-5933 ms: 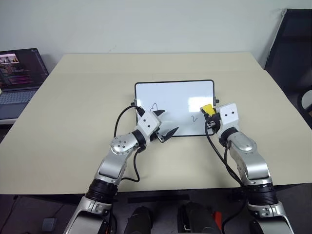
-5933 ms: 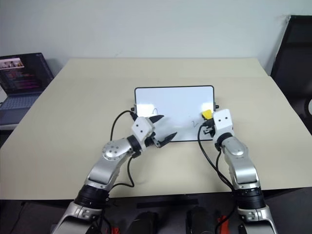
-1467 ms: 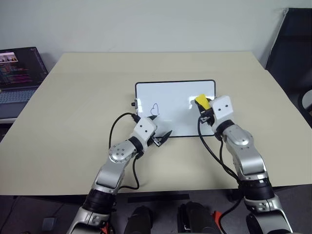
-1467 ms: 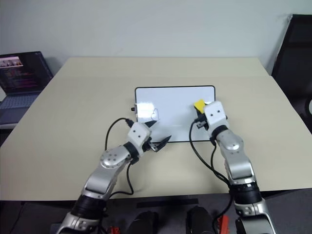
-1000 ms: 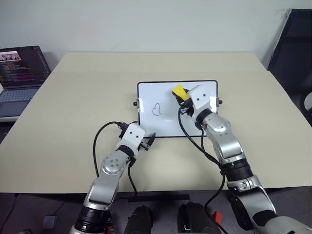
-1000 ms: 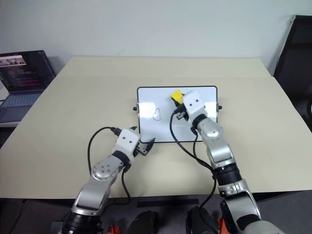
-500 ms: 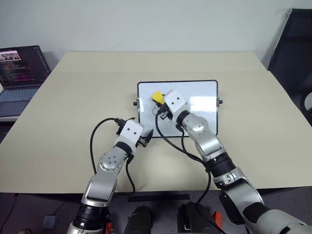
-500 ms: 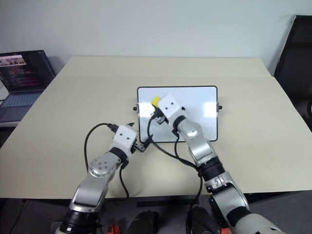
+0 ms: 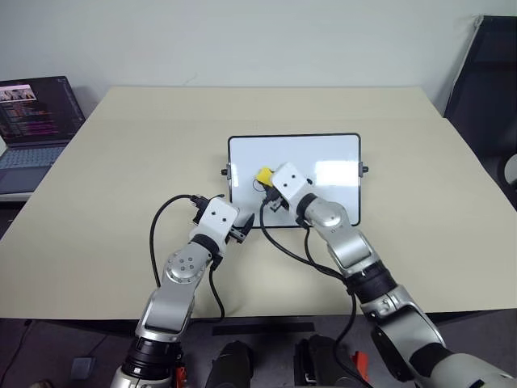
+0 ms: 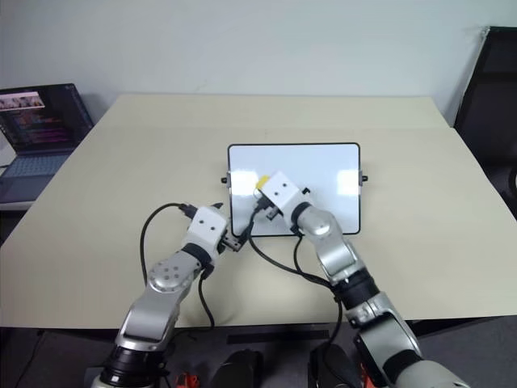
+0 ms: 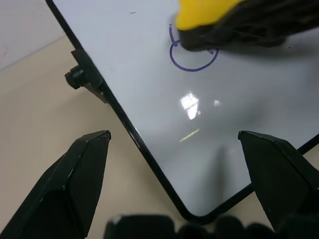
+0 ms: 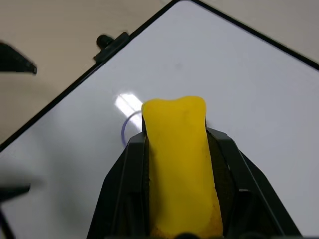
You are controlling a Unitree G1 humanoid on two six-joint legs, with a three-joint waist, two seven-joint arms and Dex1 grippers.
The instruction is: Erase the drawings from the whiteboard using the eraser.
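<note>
Right claw (image 12: 177, 164): clamped on the yellow eraser (image 9: 264, 175).
Eraser: pressed on the whiteboard (image 9: 323, 153), over the drawing (image 11: 192, 63) near its left edge.
Left claw (image 11: 177, 164): fingers apart, at the board's near left corner.

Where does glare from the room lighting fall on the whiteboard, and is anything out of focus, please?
Left eye view: a bright patch on the whiteboard toward its right end. Left wrist view: a small glint below the drawing; the eraser looks soft. Right wrist view: a glint beside the eraser; the black knob is blurred.
</note>
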